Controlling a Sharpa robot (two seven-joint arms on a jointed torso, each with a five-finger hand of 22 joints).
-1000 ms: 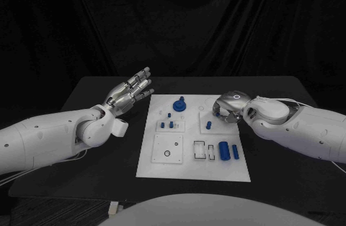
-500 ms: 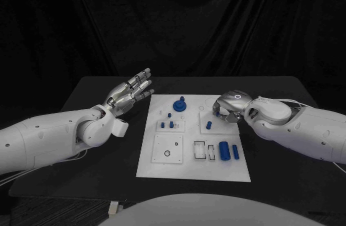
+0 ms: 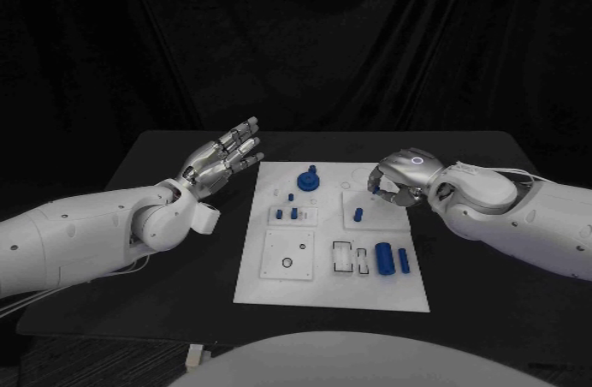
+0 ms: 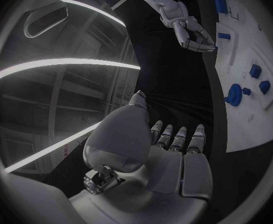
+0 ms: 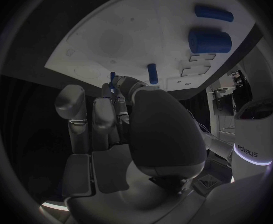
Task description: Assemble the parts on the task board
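The left hand is raised beside the task board, fingers spread, holding nothing. The right hand hovers over the board's right edge, fingers curled; it holds a small blue peg. Another blue peg stands nearby.

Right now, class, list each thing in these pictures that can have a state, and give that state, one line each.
left hand: open, raised beside the board, holding nothing.
right hand: fingers curled over the board's far right; holding a small blue peg.
other small blue peg: standing upright, free of the hand.
two blue cylinders: lying flat.
task board: flat on the table.
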